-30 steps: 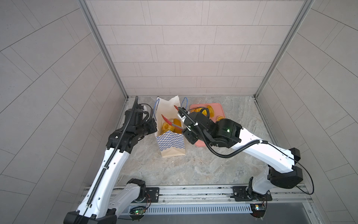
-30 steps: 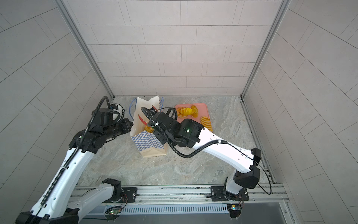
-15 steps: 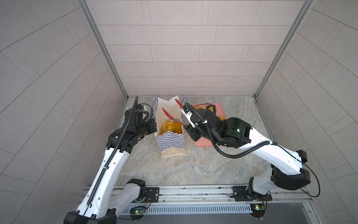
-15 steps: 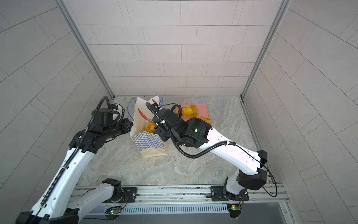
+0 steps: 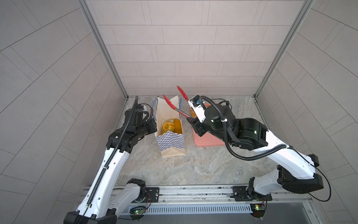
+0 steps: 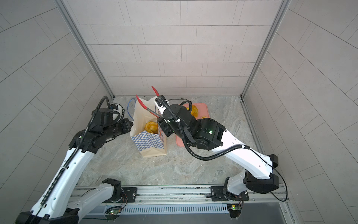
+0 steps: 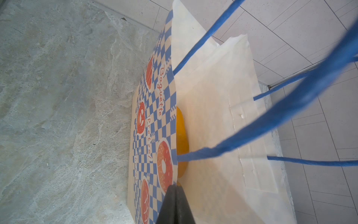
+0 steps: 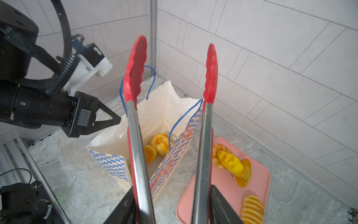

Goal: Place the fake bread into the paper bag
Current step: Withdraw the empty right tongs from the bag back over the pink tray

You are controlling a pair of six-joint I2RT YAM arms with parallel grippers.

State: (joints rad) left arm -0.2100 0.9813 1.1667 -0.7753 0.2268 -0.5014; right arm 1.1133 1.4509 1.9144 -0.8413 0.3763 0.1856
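Bread [image 8: 161, 144]: two pieces in bag [image 8: 108, 161]; several left on tray [image 8: 257, 184]; right hand [image 8: 172, 211] holding empty tongs [image 8: 135, 135]; left hand [image 8: 114, 120] pinched on bag rim.

The paper bag [image 5: 170, 143] stands up and open, cream with blue-white squares. Some fake bread [image 8: 161, 144], shiny yellow-orange, lies inside. The other bread [image 8: 230, 162] lies on a pink tray [image 8: 257, 182] beside it.
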